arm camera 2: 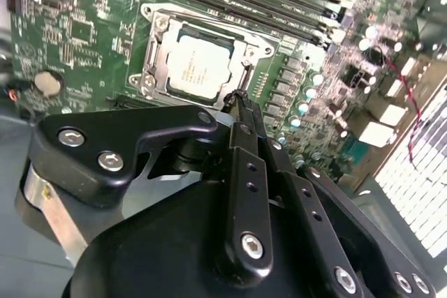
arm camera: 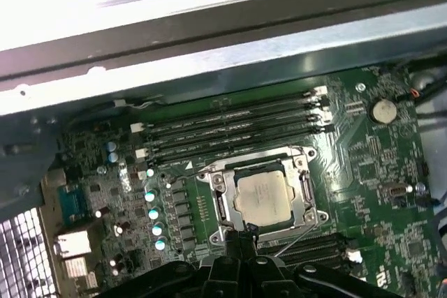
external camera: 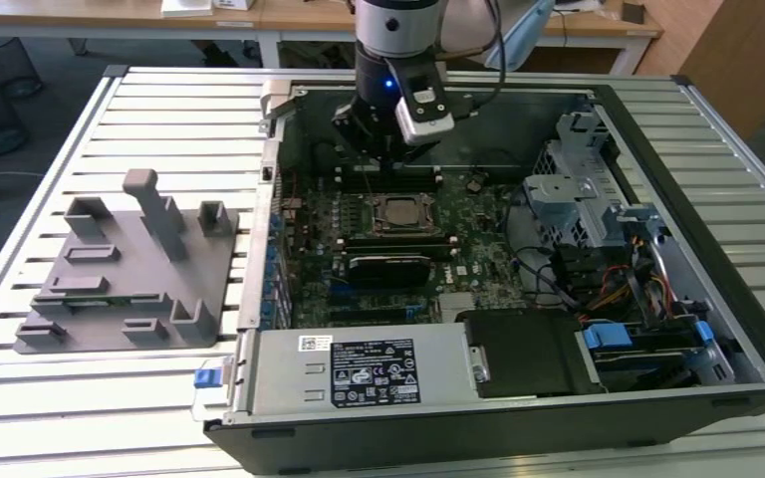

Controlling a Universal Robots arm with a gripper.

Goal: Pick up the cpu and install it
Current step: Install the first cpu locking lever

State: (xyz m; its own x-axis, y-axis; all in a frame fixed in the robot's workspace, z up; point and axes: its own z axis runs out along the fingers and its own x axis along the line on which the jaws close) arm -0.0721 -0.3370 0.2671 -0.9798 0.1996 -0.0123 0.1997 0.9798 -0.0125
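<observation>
Right, cpu (arm camera 2: 199, 68) lies flat inside the socket frame (arm camera 2: 155, 40) on the green motherboard (arm camera 2: 70, 33), within the open computer case (external camera: 741, 329). Gripper (arm camera 2: 239, 99) hangs above the board just beside the socket's edge, fingers pinched together with nothing between them. Grey holder block (external camera: 130, 269) stands outside the case, at the exterior view's left.

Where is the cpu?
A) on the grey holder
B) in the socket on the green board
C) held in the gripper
B: the silvery cpu lies flat inside the socket frame, apart from the gripper.
</observation>
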